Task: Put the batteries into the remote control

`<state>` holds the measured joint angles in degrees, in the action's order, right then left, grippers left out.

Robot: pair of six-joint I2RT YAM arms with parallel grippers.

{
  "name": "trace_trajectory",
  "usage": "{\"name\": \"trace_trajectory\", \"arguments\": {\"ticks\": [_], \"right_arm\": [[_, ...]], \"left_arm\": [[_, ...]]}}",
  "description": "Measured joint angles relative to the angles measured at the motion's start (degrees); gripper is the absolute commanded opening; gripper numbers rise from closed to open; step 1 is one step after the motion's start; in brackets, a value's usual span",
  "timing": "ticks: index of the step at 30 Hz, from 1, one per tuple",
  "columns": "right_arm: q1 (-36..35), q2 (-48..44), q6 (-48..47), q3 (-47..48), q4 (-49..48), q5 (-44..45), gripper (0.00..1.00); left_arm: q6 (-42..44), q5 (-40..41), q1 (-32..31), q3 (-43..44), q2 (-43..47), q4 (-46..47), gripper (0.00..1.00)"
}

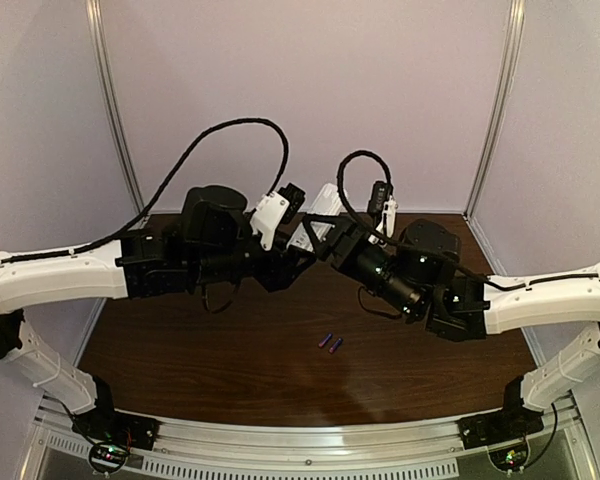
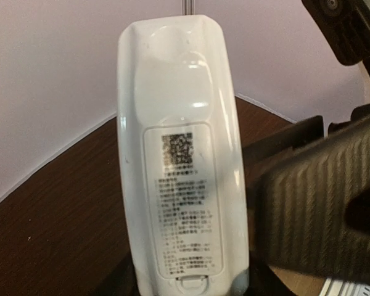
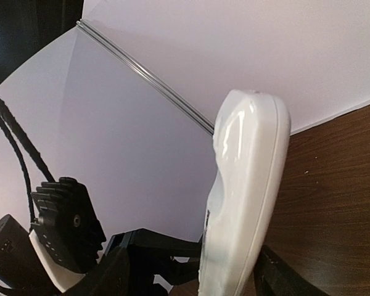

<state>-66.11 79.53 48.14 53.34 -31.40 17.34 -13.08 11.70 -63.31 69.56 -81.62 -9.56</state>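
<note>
The white remote control (image 1: 323, 200) is held up in the air above the table's back middle, between both grippers. The left wrist view shows its back (image 2: 182, 166) with a printed label and the cover closed. My left gripper (image 2: 188, 290) is shut on its lower end, across the width. My right gripper (image 3: 197, 280) is open and straddles the remote (image 3: 246, 185) edge-on. One of its fingers (image 3: 283, 277) sits by the front face, the other (image 3: 105, 277) stands off the back. Two purple batteries (image 1: 330, 342) lie side by side on the table, below and in front of the grippers.
The dark wooden table (image 1: 210, 350) is closed in by pale walls at the back and sides. An aluminium rail (image 1: 300, 440) runs along the near edge. Both arms meet over the table's middle.
</note>
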Motion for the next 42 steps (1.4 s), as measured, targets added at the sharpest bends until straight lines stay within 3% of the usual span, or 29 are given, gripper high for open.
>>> {"name": "trace_trajectory", "arguments": {"ticks": [10, 21, 34, 42], "right_arm": [[4.92, -7.17, -0.48, -2.1, 6.36, -2.36, 0.74], [8.35, -8.37, -3.76, -2.12, 13.7, -20.59, 0.81], [9.92, -6.99, -5.25, -0.02, 20.94, -34.18, 0.55], [13.09, -5.9, -1.44, -0.46, 19.61, -41.86, 0.53]], "left_arm": [[3.58, -2.54, 0.0, -6.88, 6.99, -1.11, 0.15], [11.93, -4.52, 0.13, -7.19, 9.55, -7.98, 0.14], [19.85, -5.01, 0.13, -7.19, 9.07, -11.96, 0.09], [25.7, -6.19, 0.13, -8.11, 12.37, -12.02, 0.06]]}}
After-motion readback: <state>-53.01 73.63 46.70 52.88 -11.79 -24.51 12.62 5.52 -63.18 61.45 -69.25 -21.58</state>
